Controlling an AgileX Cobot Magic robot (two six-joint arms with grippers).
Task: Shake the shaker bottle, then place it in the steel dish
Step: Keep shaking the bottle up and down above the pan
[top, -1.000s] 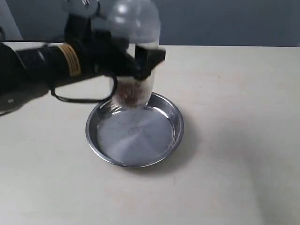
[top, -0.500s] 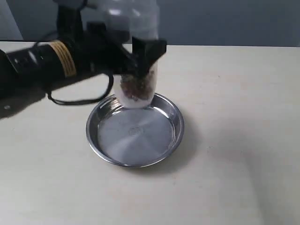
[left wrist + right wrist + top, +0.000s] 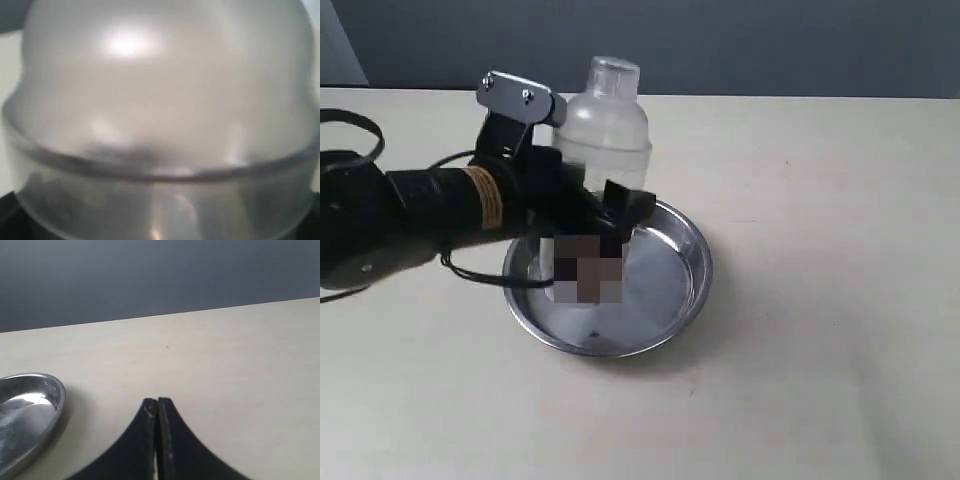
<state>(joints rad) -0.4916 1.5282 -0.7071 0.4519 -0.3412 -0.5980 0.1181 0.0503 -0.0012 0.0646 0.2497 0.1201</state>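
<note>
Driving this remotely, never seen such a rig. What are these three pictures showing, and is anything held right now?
It is a robot with two arms, each ending in a pincer. The wide picture comes from a camera off the arms: the black left arm reaches in from the left, and its left pincer is closed around the shaker bottle, clear with a small cap. The bottle stands upright, its lower end at the steel dish on the pale table; that end is blurred, so I cannot tell whether it touches the bottom. The foggy close-up is the left wrist camera, filled by the bottle's dome. The last is the right wrist camera: the right pincer is shut, holds nothing, above the table near the dish's rim.
</note>
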